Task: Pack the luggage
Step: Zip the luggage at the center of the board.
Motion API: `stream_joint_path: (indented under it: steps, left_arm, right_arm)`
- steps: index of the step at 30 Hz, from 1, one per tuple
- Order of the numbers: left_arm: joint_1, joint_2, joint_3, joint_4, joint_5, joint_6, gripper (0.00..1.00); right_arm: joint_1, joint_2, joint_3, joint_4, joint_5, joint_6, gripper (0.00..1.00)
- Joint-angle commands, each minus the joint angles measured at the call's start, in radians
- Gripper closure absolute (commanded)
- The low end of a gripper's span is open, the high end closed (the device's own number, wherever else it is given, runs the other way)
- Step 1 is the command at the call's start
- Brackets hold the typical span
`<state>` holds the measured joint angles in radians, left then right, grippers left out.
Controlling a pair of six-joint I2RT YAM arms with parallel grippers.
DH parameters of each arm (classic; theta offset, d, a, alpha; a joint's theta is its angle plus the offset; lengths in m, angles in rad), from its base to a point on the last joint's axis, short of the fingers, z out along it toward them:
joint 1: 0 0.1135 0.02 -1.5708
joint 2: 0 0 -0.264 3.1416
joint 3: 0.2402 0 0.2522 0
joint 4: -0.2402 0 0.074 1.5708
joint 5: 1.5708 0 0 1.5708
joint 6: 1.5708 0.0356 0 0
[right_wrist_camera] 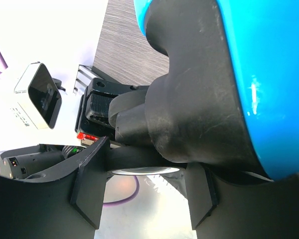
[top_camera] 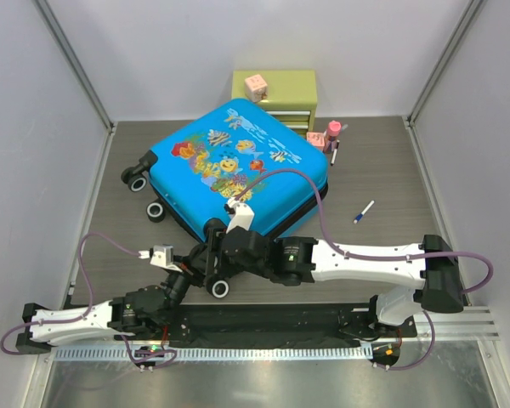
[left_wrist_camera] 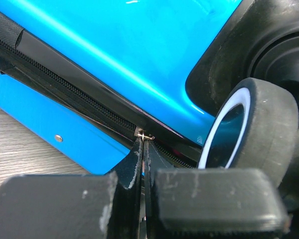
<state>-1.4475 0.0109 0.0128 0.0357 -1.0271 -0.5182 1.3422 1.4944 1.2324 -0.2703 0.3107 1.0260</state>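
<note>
- Top view: the luggage lies flat and closed mid-worktop, its long axis running from the near-left up to the far-right. The green drawer chest sits behind it and a pen is off to the right. Both arms meet at its near corner: left claw just in front, right claw reaching in from the right.
- Left wrist: the left claw is fully closed, pinching the zipper pull. The zipper runs away up-left along the seam, with a wheel just to the right. So I'd guess the next move is a drag along that line. Can't tell if it's zipping or unzipping.
- Right wrist: the right claw is about half open, straddling the corner wheel under the blue shell. It looks clamped on, probably bracing the case.
</note>
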Motion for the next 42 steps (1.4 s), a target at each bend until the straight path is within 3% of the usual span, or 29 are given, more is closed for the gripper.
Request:
stream_joint_path:
  steps: [1, 27, 42]
  left_arm:
    - [-0.027, -0.043, -0.07, 0.093, 0.183, 0.047, 1.0]
    - [-0.027, -0.054, -0.037, 0.066, 0.19, 0.087, 1.0]
    - [-0.027, -0.028, -0.016, 0.112, 0.17, 0.112, 1.0]
  right_arm:
    - [-0.153, -0.023, 0.154, 0.476, 0.366, -0.03, 0.99]
    - [-0.172, 0.237, 0.541, 0.459, 0.354, -0.098, 0.99]
    - [-0.179, 0.44, 0.61, 0.482, 0.252, -0.015, 0.99]
